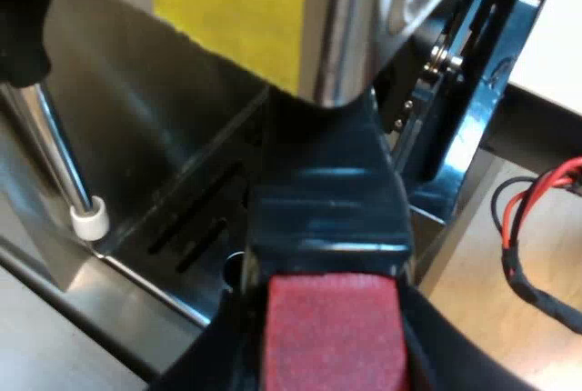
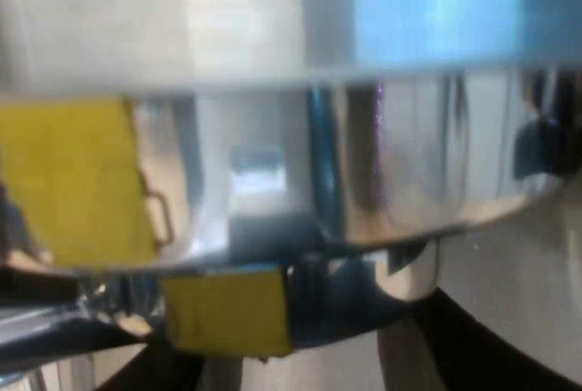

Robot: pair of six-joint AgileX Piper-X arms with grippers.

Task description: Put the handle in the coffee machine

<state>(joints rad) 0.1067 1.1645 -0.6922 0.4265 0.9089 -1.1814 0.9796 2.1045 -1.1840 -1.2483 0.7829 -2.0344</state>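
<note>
Operator: Handle position?

Spotter: The dark handle (image 1: 323, 200) with the blocky red end (image 1: 332, 332) is in your left claw (image 1: 329, 365). Its black fingers (image 1: 205, 368) press the red end from both sides, so the claw is narrow and holding it. The handle runs straight ahead of the claw to the polished metal holder (image 1: 350, 27), which is up at the front of the stainless espresso machine (image 1: 127, 114). I can't tell whether the holder's head is seated there.

Operator: What's around it?

Spotter: A slotted steel drip tray (image 1: 195, 223) lies ahead of the claw, beneath the handle. A thin steel steam wand with a white tip (image 1: 89, 218) hangs beside the tray, apart from the handle. A yellow label (image 1: 232, 9) sits beyond the claw, next to the holder.

Operator: Right claw?

Spotter: Your right claw (image 2: 318, 371) is very close to a curved polished metal body (image 2: 391, 182) just ahead of it. I cannot tell whether it is wide or narrow. I also can't say which part that metal is.

Operator: Step in hand?

Spotter: My judgement is that you are at the insertion itself. The holder is at the machine, but nothing shows it locked. For the next move, grip the red end firmly and press the head squarely up into the socket. Then swing the handle sideways until it binds. Let go only once it bears on its own. Mind the steam wand, which looks near the swing path.
</note>
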